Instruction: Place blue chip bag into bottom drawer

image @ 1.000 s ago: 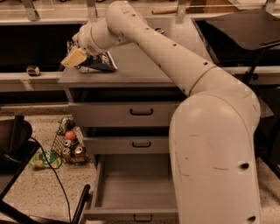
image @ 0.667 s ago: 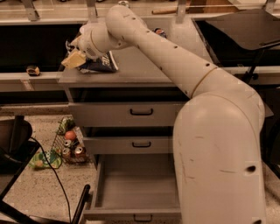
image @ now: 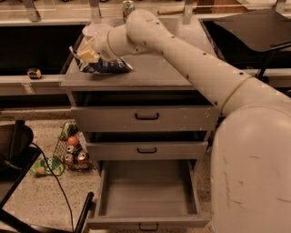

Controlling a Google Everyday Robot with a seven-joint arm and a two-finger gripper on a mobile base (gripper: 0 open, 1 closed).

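Note:
The blue chip bag lies on the left part of the grey cabinet top, wrinkled, dark blue with white patches. My gripper is at the bag's left end, right against it, with the arm reaching in from the right. The bottom drawer is pulled open below; its wide grey tray has nothing in it and a small black handle on its front.
A white bowl stands just behind the gripper and a can further back. The two upper drawers are slightly ajar. A basket of cans and fruit and a black cable lie on the floor at left.
My gripper has shifted a little to the right and up, closer over the bag's left end. The bag stays on the cabinet top.

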